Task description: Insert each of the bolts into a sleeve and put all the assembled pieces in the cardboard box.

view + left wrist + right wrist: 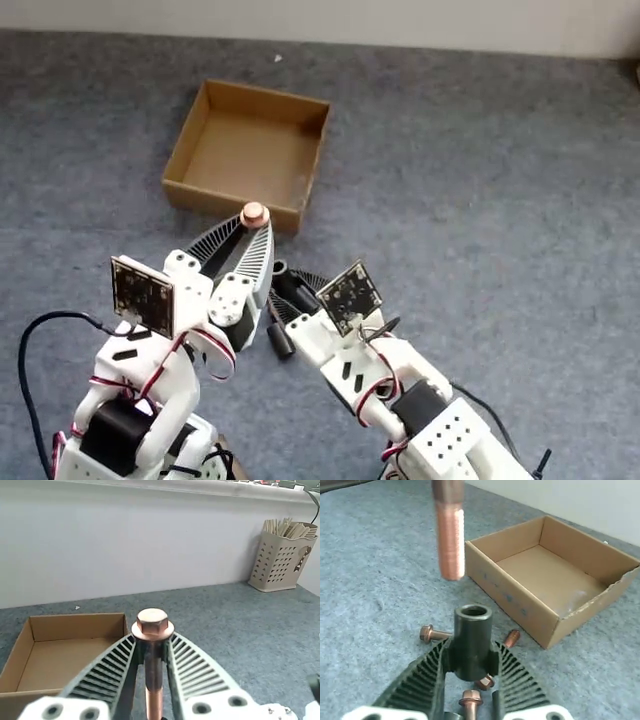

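Note:
My left gripper [153,642] is shut on a copper bolt [152,623], holding it just under its hex head with the shaft hanging down. In the high view this bolt [253,213] sits beside the near wall of the cardboard box [245,155], with the left gripper [250,228] below it. My right gripper [472,652] is shut on an upright black sleeve [472,635], bore facing up. The bolt's threaded tip [451,540] hangs above the sleeve and a little to one side, apart from it. The box [555,575] is empty.
Several loose copper bolts [432,632] [511,638] [470,699] lie on the grey carpet under the right gripper [287,290]. Another black sleeve [281,340] lies between the arms. A beige basket [282,555] stands by the far wall.

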